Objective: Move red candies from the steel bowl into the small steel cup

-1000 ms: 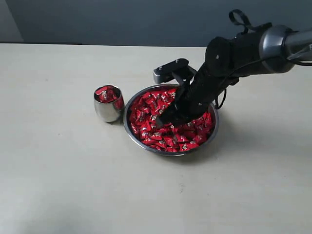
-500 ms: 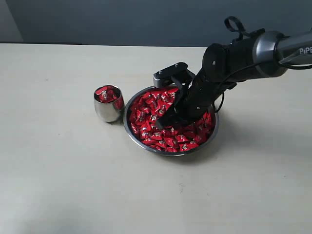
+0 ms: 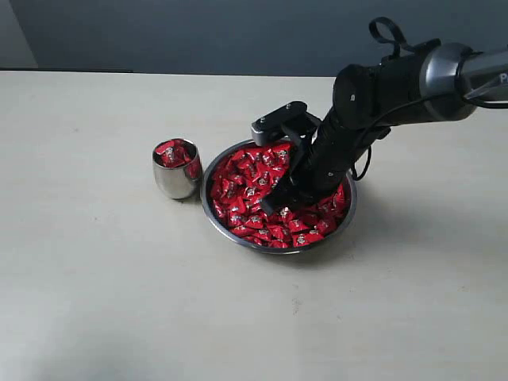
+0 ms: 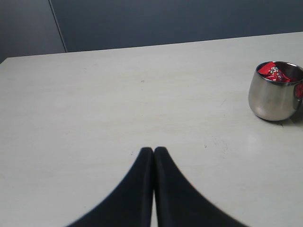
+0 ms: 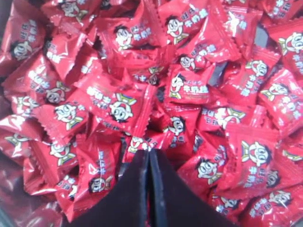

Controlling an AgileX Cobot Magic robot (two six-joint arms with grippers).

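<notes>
The steel bowl (image 3: pixel 270 249) sits mid-table, heaped with red candies (image 3: pixel 246 178). My right gripper (image 3: pixel 275 205) slants down into the bowl, its tips at the pile's surface. In the right wrist view the right gripper (image 5: pixel 148 152) is shut, tips pressed together against the red candies (image 5: pixel 113 104), and no wrapper shows between them. The small steel cup (image 3: pixel 176 176) stands just left of the bowl with red candies (image 3: pixel 173 152) up to its rim. My left gripper (image 4: pixel 153 150) hangs shut and empty over bare table, and the small steel cup (image 4: pixel 272 97) stands apart from it.
The pale table (image 3: pixel 103 278) spreads around the bowl and cup. A dark wall (image 3: pixel 198 32) runs along its far edge. The right arm's black forearm (image 3: pixel 397 83) reaches in from the right above the table.
My right gripper has shifted slightly to the right within the bowl, its tips staying down among the candies. The cup and bowl have not moved.
</notes>
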